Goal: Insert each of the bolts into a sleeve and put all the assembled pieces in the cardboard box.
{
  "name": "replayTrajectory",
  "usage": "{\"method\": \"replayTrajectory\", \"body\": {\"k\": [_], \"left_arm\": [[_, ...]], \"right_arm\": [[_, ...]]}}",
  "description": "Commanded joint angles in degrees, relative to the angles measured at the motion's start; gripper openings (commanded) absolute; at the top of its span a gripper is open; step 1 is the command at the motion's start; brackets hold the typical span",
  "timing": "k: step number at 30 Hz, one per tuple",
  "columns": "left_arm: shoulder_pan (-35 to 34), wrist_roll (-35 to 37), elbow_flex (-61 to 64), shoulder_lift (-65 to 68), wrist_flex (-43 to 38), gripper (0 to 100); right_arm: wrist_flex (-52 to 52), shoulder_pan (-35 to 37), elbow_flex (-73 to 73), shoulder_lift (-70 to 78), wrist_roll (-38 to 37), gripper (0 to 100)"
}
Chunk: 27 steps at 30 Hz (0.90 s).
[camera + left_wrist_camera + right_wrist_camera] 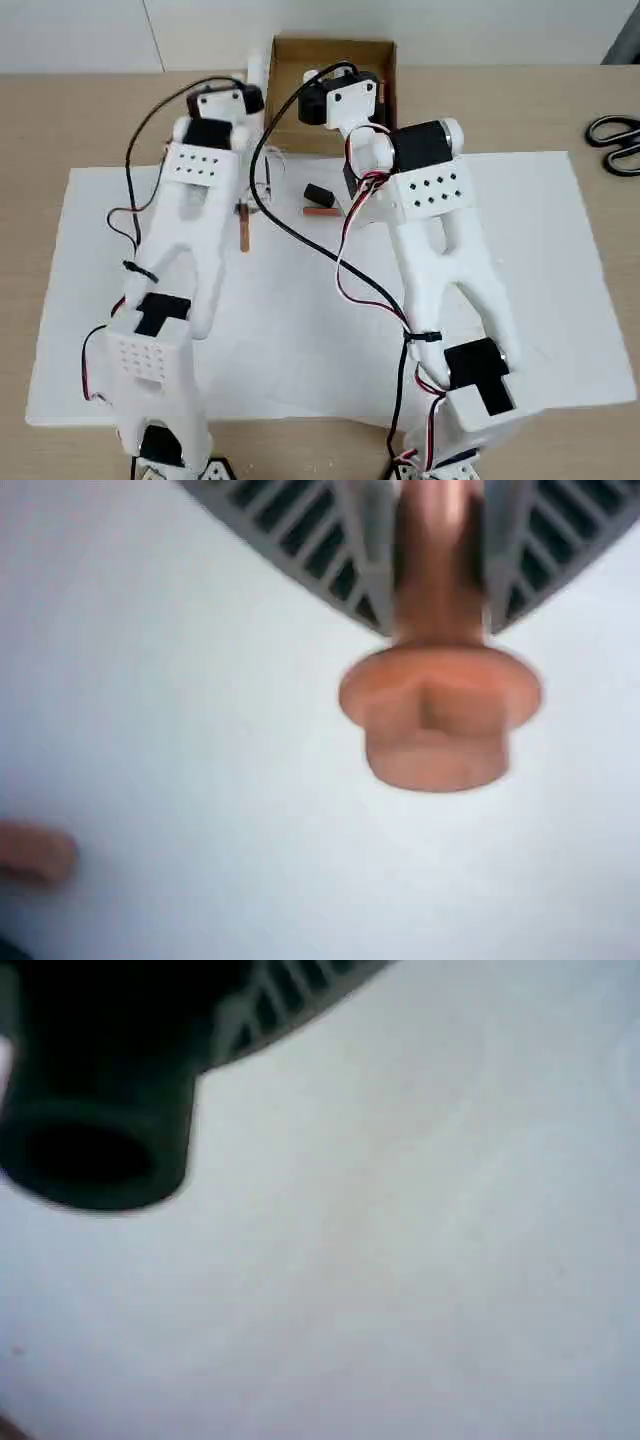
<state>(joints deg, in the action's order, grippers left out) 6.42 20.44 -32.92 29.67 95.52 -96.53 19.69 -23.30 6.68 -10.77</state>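
Over a white sheet (300, 330) on the table (50, 120), the left gripper (438, 600) clamps the shaft of a copper-coloured bolt (440, 720) between grey ribbed fingers (300, 550). The flanged hexagonal head juts free beyond the fingertips. From above, the bolt's long axis runs from the gripper back toward the arm's base. The right gripper (328, 193) grips a short black sleeve (95, 1150), a stubby tube whose round open bore faces the wrist camera. A second bolt (320, 212) lies flat on the sheet just beside the sleeve. The cardboard box (335, 60) stands open at the far edge.
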Motion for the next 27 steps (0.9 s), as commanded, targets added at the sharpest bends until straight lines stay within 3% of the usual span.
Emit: {"method": "replayTrajectory", "body": {"k": [1, 9, 18, 22, 27], "left_arm": [[-0.18, -1.67, -10.07, -0.97, 4.92, 1], [0.18, -1.67, -11.21, -12.13, 4.92, 1], [6.15, -1.58, -1.45, -29.36, 4.66, 1], [5.98, -1.49, 3.47, -33.85, 4.40, 1], [5.80, 1.85, 7.34, -39.30, 4.48, 1]], "right_arm": [[-0.13, -0.48, -0.26, -4.53, 0.18, 0.4], [0.04, -0.48, 2.02, -25.71, 0.18, 0.4], [1.63, -0.48, 27.34, -48.22, 0.18, 0.4], [9.80, -0.48, 39.30, -55.96, 0.62, 0.4], [28.62, -0.48, 56.79, -64.13, 0.70, 0.4]]}}
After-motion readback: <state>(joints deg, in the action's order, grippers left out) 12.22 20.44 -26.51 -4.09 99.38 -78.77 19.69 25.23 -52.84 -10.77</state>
